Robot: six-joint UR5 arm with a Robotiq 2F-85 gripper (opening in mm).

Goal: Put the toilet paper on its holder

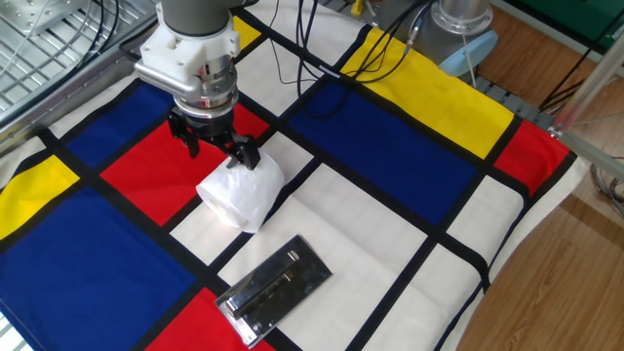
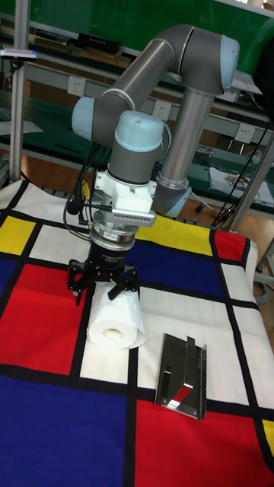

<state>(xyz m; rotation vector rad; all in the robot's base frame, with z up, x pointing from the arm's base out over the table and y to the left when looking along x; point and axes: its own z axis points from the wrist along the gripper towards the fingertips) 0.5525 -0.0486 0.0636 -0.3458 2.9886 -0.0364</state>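
The toilet paper (image 1: 240, 193) is a white roll lying on its side on a white square of the cloth. Its tan core (image 2: 114, 332) faces the tall fixed view. My gripper (image 1: 222, 154) points down at the roll's far upper end, also seen as the gripper (image 2: 105, 293). One dark finger (image 1: 251, 157) presses into the paper there, and the roll follows the gripper, which looks open. The other finger (image 1: 192, 144) hangs beside the roll over red cloth. The holder (image 1: 275, 288), a shiny metal plate with a bar, lies flat in front of the roll, apart from it.
A cloth of red, blue, yellow and white squares (image 1: 390, 146) covers the table. Black cables (image 1: 322, 49) trail across its far side. A wire rack (image 1: 49, 39) stands at the far left. The cloth's right edge (image 1: 507, 263) drops to a wooden floor.
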